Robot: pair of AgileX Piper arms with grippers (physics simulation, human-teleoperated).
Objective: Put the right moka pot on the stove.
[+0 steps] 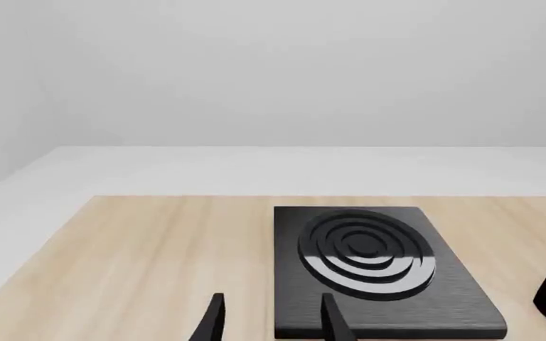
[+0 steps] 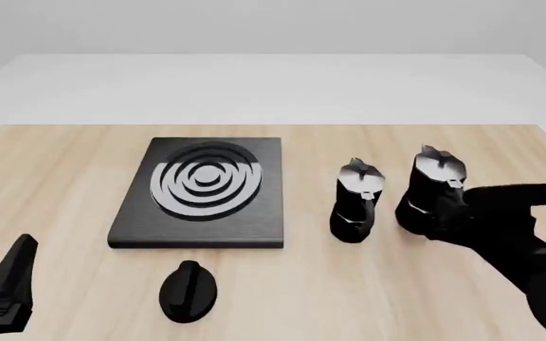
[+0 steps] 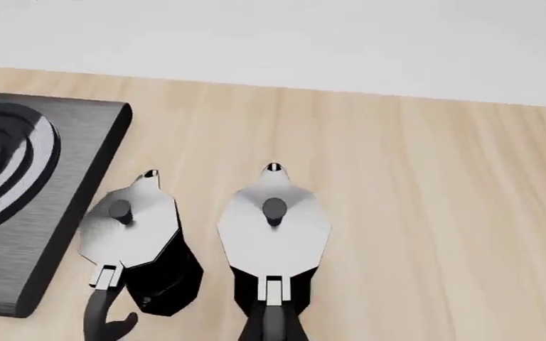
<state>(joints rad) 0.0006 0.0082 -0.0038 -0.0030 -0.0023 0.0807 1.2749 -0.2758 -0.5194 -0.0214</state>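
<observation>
pale wood planks make the table (image 2: 65, 163), with a plain grey-white floor and wall behind it.

the right arm (image 2: 515, 234) reaches in low from the front view's right, its black body stretched toward the right pot (image 2: 432, 188) and its front end right at the pot's handle side. the right gripper is not clearly visible in any view, so i cannot tell whether its fingers are spread or closed. the left gripper (image 1: 271, 320) sits low at the near left corner of the table, well apart from everything; in the left wrist view its two thin black fingers (image 1: 214, 316) stand apart with nothing between them.

the right pot stands upright on the table, right of the stove (image 2: 202, 192) and not on it. it is black and faceted, with a shiny silver lid, a small knob and a pointed spout. just beside it on its left stands the second pot (image 2: 355, 202), much the same. the stove is a flat black square slab with a brushed surface and silver-white concentric rings. a small black oval knob (image 2: 188, 290) lies on the table near the stove's front edge.
</observation>
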